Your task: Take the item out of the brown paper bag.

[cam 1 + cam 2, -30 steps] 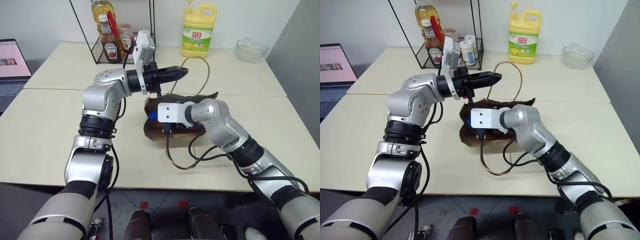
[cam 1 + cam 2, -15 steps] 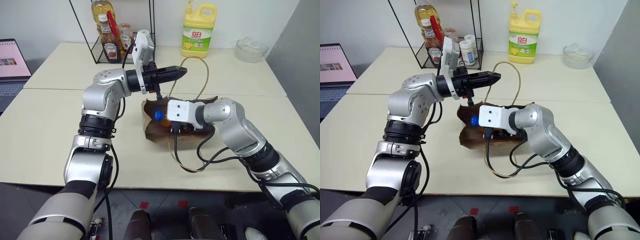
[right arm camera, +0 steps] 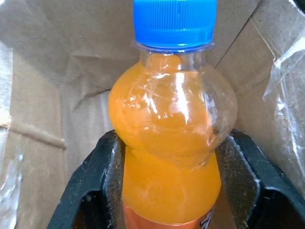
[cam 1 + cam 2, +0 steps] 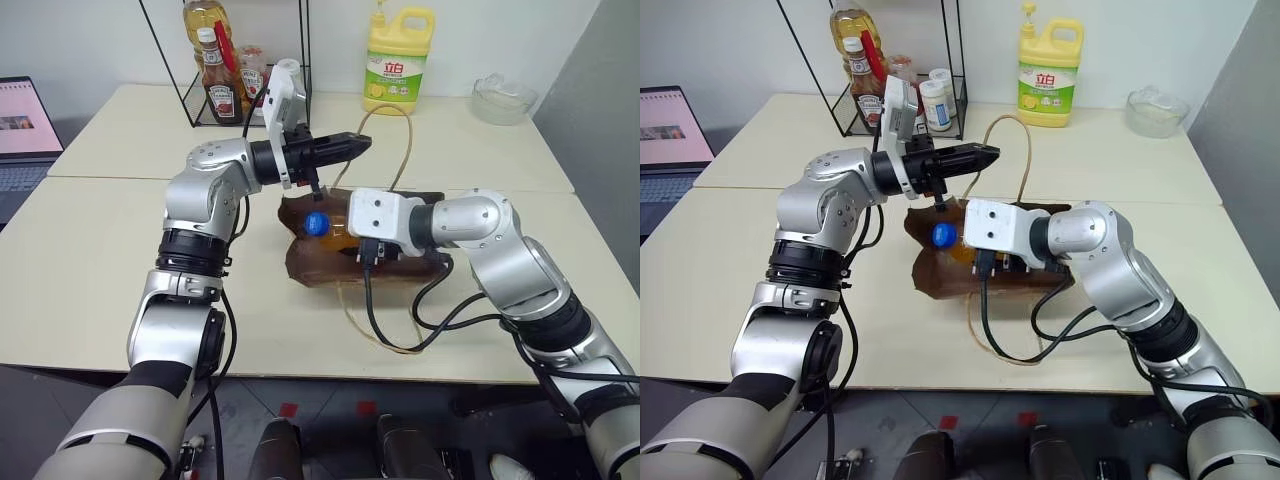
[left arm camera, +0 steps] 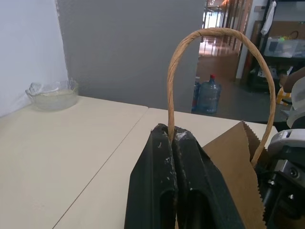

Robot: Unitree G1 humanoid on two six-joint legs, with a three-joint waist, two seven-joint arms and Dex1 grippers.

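The brown paper bag (image 4: 325, 270) stands on the table with its mouth facing up. My left gripper (image 4: 360, 143) hangs above it, shut on one tan cord handle (image 5: 217, 32), which loops up from between the fingers (image 5: 159, 157). The item, a small orange soda bottle with a blue cap (image 4: 317, 222), is at the bag's mouth with its cap and orange shoulder (image 4: 962, 250) showing. My right gripper (image 3: 171, 157) is shut on the bottle's body (image 3: 171, 124), one black finger on each side, with brown paper behind it.
A wire rack with sauce bottles (image 4: 222, 75), a yellow detergent jug (image 4: 397, 60) and a glass bowl (image 4: 503, 98) stand at the back of the table. A laptop (image 4: 25, 130) sits far left. The bag's other handle and a black cable (image 4: 395, 335) loop near the front edge.
My right gripper has drawn back, up and to the right with the bottle, so more of the cap and orange body shows at the bag's mouth. The left gripper kept still.
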